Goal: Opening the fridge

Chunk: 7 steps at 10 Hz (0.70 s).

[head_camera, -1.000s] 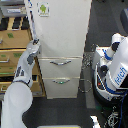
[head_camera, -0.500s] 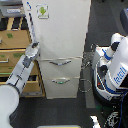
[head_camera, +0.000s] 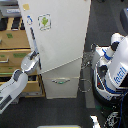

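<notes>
The gripper [head_camera: 35,54] sits at the left edge of the fridge [head_camera: 60,45] door; whether its claw is clamped there I cannot tell (too blurred). The door looks swung partly ajar, so opening seems begun, not finished.

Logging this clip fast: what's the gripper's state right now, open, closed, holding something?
Gripper: at the left edge of the fridge door, apparently on the door edge; too blurry to tell open from shut.
</notes>
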{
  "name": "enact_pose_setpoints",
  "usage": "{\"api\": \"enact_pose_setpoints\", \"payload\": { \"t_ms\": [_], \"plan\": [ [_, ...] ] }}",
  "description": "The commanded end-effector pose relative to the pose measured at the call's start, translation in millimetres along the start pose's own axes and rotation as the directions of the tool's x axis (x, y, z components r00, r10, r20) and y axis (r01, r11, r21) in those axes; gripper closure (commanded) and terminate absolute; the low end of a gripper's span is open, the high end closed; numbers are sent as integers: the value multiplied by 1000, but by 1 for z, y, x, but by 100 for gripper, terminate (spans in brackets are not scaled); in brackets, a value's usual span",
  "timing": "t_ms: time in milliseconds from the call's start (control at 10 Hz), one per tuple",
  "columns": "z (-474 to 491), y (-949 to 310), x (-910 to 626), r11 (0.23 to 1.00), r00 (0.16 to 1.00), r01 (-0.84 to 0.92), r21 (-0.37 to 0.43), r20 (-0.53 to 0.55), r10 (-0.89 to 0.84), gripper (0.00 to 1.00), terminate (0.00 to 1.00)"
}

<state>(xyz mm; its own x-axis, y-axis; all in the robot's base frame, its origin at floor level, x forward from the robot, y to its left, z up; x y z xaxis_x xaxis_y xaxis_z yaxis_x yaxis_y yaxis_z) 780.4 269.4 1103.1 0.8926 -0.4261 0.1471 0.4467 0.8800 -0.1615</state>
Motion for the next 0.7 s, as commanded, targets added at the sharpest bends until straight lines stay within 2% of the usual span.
{"api": "enact_pose_setpoints", "payload": {
  "t_ms": [100,200,300,400,500,700],
  "plan": [
    [311,-575,-671,691,636,702,175,284,-718,100,0],
    [298,-502,-645,784,733,594,180,280,-619,100,0],
    [256,-389,-581,870,844,475,129,212,-492,100,0],
    [181,-268,-486,929,921,361,83,126,-369,100,0],
    [131,-214,-436,946,947,308,100,58,-315,0,0],
    [32,-126,-331,962,965,260,90,-49,-256,0,0]
  ]
}}
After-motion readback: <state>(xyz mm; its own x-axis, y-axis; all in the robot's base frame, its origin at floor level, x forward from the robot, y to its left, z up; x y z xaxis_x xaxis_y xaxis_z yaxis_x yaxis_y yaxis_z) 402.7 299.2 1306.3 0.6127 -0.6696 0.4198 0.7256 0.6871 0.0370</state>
